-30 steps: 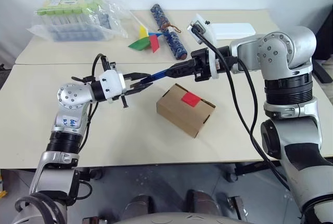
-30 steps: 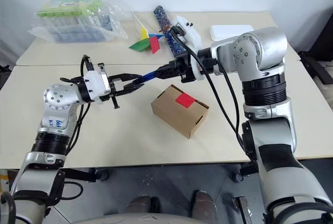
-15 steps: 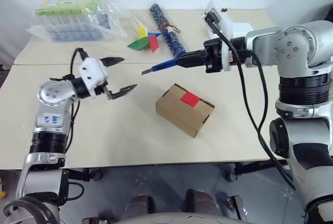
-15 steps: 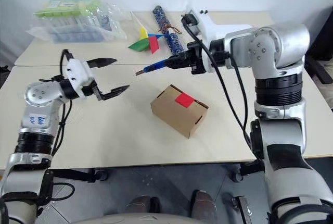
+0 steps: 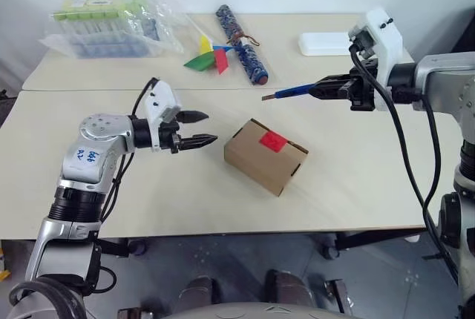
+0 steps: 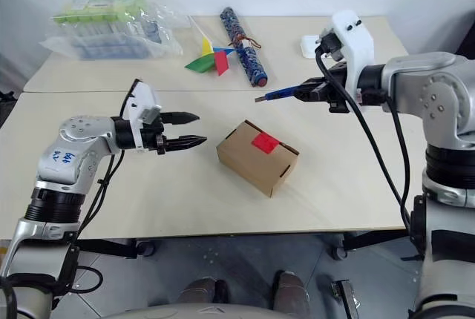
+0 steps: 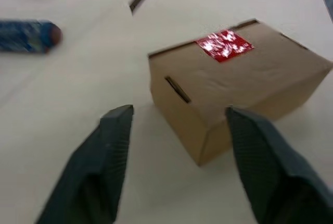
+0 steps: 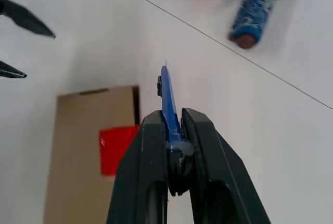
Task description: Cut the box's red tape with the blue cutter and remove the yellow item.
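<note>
The right gripper (image 5: pixel 320 90) clamps the blue cutter (image 5: pixel 290 93) above the box (image 5: pixel 266 156), just beyond the left gripper's (image 5: pixel 202 128) parted, empty jaws.

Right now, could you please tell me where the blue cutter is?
The blue cutter is clamped in the right claw, held in the air above the table, its tip pointing toward the robot's left, beyond the box.

A matt brown cardboard box (image 5: pixel 266 155) bears a glossy red tape (image 7: pixel 224 44) patch that catches the light, and lies just ahead of the left pincer (image 5: pixel 199 128), whose black fingers (image 7: pixel 112 151) look finely textured and dull. The right pincer (image 8: pixel 173 135) clamps a smooth blue cutter (image 5: pixel 291 92) of plastic look. Beneath both, the worktop (image 5: pixel 185 193) is a smooth, pale beige, low-sheen surface.
</note>
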Robot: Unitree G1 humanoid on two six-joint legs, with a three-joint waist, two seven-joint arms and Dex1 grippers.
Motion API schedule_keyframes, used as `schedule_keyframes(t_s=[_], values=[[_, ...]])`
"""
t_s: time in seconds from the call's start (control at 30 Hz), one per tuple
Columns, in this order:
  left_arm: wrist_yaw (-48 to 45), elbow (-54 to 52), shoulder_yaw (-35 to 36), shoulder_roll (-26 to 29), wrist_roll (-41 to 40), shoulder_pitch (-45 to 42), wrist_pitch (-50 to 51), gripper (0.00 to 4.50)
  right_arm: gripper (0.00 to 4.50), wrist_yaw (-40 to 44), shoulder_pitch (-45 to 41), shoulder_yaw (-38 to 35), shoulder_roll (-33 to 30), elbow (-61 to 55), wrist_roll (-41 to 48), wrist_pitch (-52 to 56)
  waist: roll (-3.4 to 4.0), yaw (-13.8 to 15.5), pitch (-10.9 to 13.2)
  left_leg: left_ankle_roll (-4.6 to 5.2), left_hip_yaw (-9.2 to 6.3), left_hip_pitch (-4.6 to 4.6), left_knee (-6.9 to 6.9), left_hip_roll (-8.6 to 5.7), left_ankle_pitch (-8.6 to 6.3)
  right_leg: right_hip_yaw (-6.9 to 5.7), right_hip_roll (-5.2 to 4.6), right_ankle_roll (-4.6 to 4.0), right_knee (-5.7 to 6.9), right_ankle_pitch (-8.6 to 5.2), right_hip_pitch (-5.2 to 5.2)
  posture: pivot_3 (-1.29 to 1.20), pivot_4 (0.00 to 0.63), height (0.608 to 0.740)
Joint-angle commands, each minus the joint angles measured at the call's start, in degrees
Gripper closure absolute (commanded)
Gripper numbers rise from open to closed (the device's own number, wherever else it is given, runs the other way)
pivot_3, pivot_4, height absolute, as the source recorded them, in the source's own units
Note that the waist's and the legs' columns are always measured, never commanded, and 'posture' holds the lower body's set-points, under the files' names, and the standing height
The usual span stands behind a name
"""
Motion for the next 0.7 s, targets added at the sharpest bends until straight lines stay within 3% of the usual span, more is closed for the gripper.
schedule_keyframes(t_s=[0.03,0.2,0.23,0.7], values=[[-1.32,-1.95,-3.31,-1.23,1.13,-5.72,3.15,2.75,4.34,-0.87,0.45,-3.71,-1.76,-5.14,1.06,0.22,-0.01,0.05,0.01,0.0,0.0,-0.01,0.01,0.0,0.0,0.0,0.0,0.0,0.0,0.0,0.0,0.0,0.15,0.74],[-3.4,1.66,-5.13,-5.36,0.05,-11.75,6.27,4.39,4.34,-1.74,2.91,-4.82,-2.82,-9.88,2.05,1.53,-0.02,1.13,0.01,0.0,0.01,-0.03,0.03,-0.02,0.0,0.02,-0.01,0.0,-0.04,0.0,0.0,0.0,0.15,0.74],[-3.92,2.1,-5.5,-5.68,0.21,-12.26,6.73,4.5,4.34,-1.98,3.23,-4.99,-2.78,-10.48,2.21,1.8,-0.02,1.2,0.01,0.0,0.01,-0.03,0.03,-0.02,0.0,0.02,0.0,0.0,-0.04,0.0,0.0,0.0,0.15,0.74],[-6.04,10.99,-12.5,-9.69,8.11,-14.47,5.81,4.5,4.34,-4.96,5.88,-3.9,-0.35,-13.71,2.71,1.69,-0.06,1.58,0.04,0.0,0.01,-0.08,0.12,-0.02,0.0,0.0,0.01,0.0,-0.05,0.0,0.0,0.0,0.15,0.74]])
